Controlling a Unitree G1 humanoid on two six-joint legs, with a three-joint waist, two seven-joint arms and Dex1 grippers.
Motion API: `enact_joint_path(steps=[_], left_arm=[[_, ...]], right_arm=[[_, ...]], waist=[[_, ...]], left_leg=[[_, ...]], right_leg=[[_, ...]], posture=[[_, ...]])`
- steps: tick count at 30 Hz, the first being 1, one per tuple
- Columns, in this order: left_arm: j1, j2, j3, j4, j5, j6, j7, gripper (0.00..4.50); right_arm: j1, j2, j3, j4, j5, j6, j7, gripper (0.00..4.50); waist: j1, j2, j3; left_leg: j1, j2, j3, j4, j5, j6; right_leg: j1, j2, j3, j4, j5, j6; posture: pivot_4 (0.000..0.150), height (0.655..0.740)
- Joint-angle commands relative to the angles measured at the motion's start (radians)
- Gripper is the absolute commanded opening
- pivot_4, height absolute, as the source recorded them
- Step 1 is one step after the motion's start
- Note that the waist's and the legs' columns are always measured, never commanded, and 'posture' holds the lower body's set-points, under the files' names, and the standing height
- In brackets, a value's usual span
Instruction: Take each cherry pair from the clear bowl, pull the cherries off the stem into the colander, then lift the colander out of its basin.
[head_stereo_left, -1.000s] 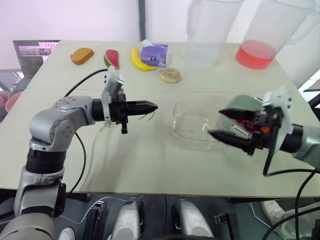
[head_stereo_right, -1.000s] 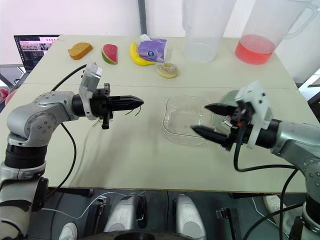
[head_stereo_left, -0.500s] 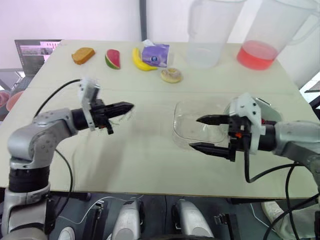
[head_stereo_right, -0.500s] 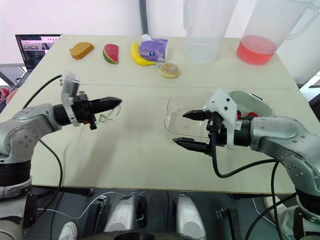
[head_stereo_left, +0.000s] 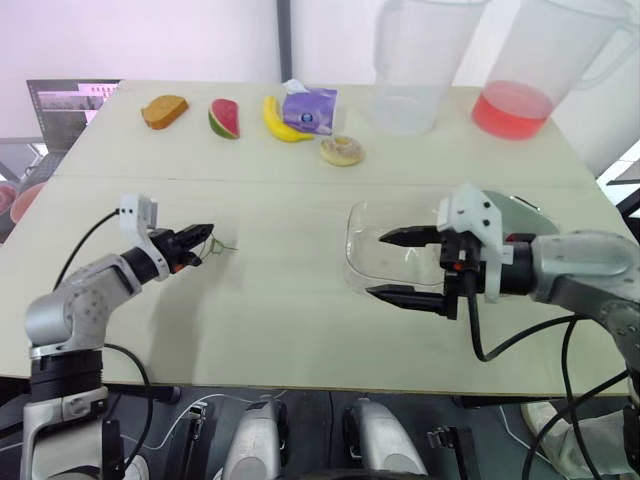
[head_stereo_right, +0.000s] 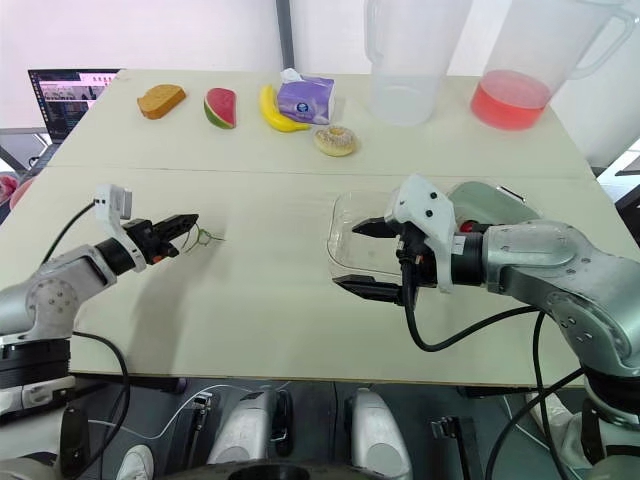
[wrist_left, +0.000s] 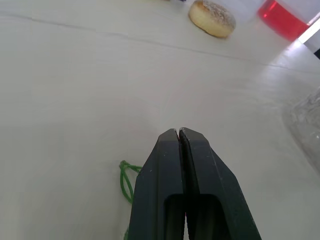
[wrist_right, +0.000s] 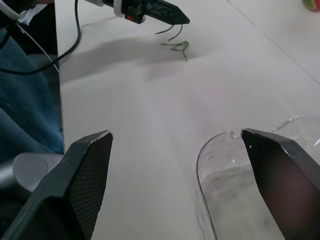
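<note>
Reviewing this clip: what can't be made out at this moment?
- Head views: contents of the pale green colander, mostly behind the right gripper and its wrist.
- Left wrist view: whether the shut left gripper pinches one of the thin green stems; hidden under it.
- Clear plastic bowl: right part covered likewise.

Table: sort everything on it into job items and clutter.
Job: clear bowl, colander, cherry stems.
Clutter: bread, watermelon slice, banana, tissue pack, doughnut, clear pitcher, red-drink pitcher.
</note>
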Motion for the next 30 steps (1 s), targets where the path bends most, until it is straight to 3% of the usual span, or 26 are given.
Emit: enact_joint_path(steps=[1, 5, 6, 8, 14, 15, 23, 30], left_arm=[[0.016, -0.010, 0.026, 0.021, 0.013, -0.046, 0.011, 0.00], [0.023, -0.016, 0.025, 0.033, 0.026, -0.084, 0.012, 0.00], [0.024, -0.019, 0.029, 0.037, 0.025, -0.090, 0.013, 0.29], [0.028, -0.018, 0.032, 0.042, 0.025, -0.101, 0.008, 0.95], [0.035, -0.013, 0.034, 0.047, 0.023, -0.119, -0.002, 4.08], [0.034, -0.013, 0.033, 0.049, 0.024, -0.122, -0.002, 4.43], [0.005, 0.020, -0.022, 0.045, 0.066, -0.168, -0.050, 4.43], [-0.153, 0.135, -0.108, -0.130, 0.034, -0.147, -0.213, 4.43]], right_arm=[[-0.025, -0.011, -0.016, -0.013, 0.013, 0.001, -0.009, 4.40], [-0.029, -0.007, -0.017, -0.016, 0.023, 0.004, -0.019, 4.40], [-0.028, -0.008, -0.017, -0.017, 0.027, 0.006, -0.020, 4.46], [-0.025, -0.011, -0.019, -0.020, 0.034, 0.010, -0.023, 4.50], [-0.023, -0.012, -0.026, -0.026, 0.057, 0.023, -0.032, 4.50], [-0.023, -0.012, -0.027, -0.026, 0.061, 0.025, -0.034, 4.50], [-0.017, -0.011, -0.036, -0.024, 0.081, 0.032, -0.056, 4.50], [0.030, -0.018, -0.096, -0.026, 0.126, 0.053, -0.100, 4.50]], waist=[[0.001, 0.000, 0.000], [0.002, 0.000, 0.000], [0.004, 0.000, 0.000], [0.004, 0.000, 0.000], [0.002, 0.000, 0.000], [0.002, 0.000, 0.000], [0.002, 0.000, 0.000], [0.005, -0.002, 0.000]], left_leg=[[0.000, 0.000, 0.000, 0.000, 0.000, 0.000], [0.000, 0.000, 0.000, 0.000, 0.000, 0.000], [0.000, 0.000, 0.000, 0.000, 0.000, 0.000], [0.000, 0.000, 0.000, 0.000, 0.000, 0.000], [0.000, 0.000, 0.000, 0.000, 0.000, 0.000], [0.000, 0.000, 0.000, 0.000, 0.000, 0.000], [0.000, 0.000, 0.000, 0.000, 0.000, 0.000], [-0.001, -0.001, 0.000, 0.000, 0.000, 0.000]], right_leg=[[0.000, 0.000, 0.000, 0.000, 0.000, 0.000], [0.000, 0.000, 0.000, 0.000, 0.000, 0.000], [0.000, 0.000, 0.000, 0.000, 0.000, 0.000], [0.000, -0.001, 0.000, 0.000, 0.000, 0.000], [0.000, -0.001, 0.000, 0.000, 0.000, 0.000], [0.000, -0.001, 0.000, 0.000, 0.000, 0.000], [0.000, -0.001, 0.000, 0.000, 0.000, 0.000], [0.000, -0.001, -0.001, -0.001, 0.000, 0.000]], posture=[[0.150, 0.7400], [0.150, 0.7400], [0.150, 0.7400], [0.150, 0.7400], [0.150, 0.7400], [0.150, 0.7400], [0.150, 0.7400], [0.150, 0.7400]])
